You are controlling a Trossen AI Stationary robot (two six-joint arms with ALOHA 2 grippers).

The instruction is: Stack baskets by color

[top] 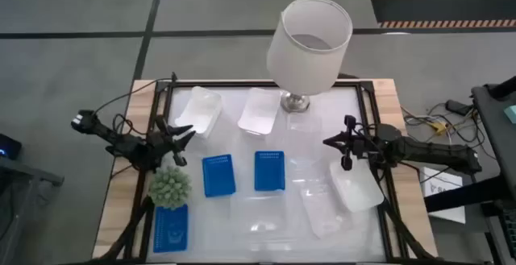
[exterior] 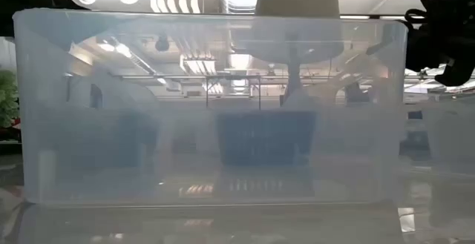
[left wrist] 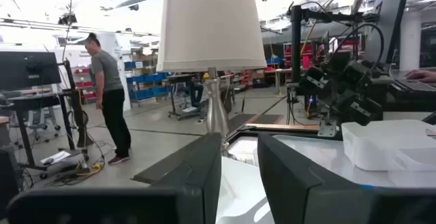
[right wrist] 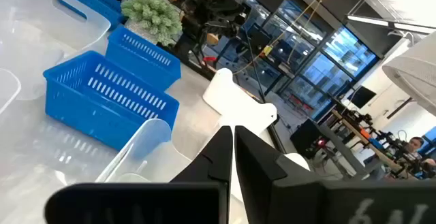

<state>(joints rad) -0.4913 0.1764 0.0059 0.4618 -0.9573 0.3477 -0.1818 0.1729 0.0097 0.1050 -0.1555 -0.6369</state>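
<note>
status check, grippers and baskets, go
Left gripper open, empty, by the plant. Right gripper shut, empty. Blue baskets unstacked. Lamp behind.

No legible text, label, brand, number or sign anywhere in these views.

Low view: clear basket (exterior: pixel 208 110) fills frame, blurring blue basket (exterior: pixel 263 136) behind it. High view: clear baskets (top: pixel 314 172) barely distinguishable on tabletop (top: pixel 242 112); plant (top: pixel 170 186) overlaps blue basket (top: pixel 171 229).
</note>
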